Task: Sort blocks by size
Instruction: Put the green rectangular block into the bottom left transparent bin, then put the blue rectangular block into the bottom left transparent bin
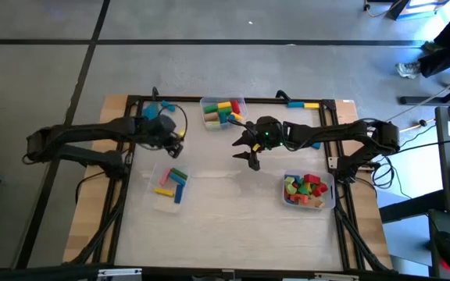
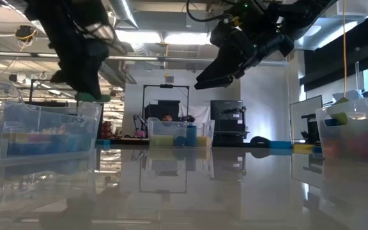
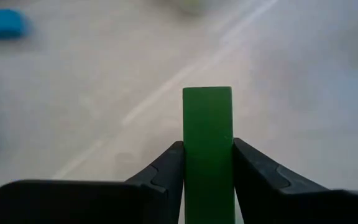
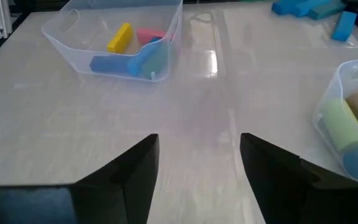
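My left gripper (image 1: 180,139) hangs above the table's left half, beyond the near-left bin, and is shut on a green bar (image 3: 207,118). The low view shows the bar's green end (image 2: 89,97) below the fingers. My right gripper (image 1: 248,152) is open and empty above the table's middle (image 4: 199,143). The clear near-left bin (image 1: 172,186) holds yellow, pink, blue and green bars. The far bin (image 1: 223,111) holds yellow, green and red blocks. The right bin (image 1: 309,191) holds several red, green and orange chunks. My left gripper pinches the green bar between its two fingers, one on each long side (image 3: 189,158). The bar lies along the fingers, and its free end sticks out past the fingertips. It is lifted clear of the table.
Loose blue blocks (image 1: 158,109) lie at the table's far left, and blue and yellow ones (image 1: 303,104) lie at the far right. A black frame (image 1: 131,156) runs along the table's edges. The white tabletop (image 1: 233,195) between the near bins is bare.
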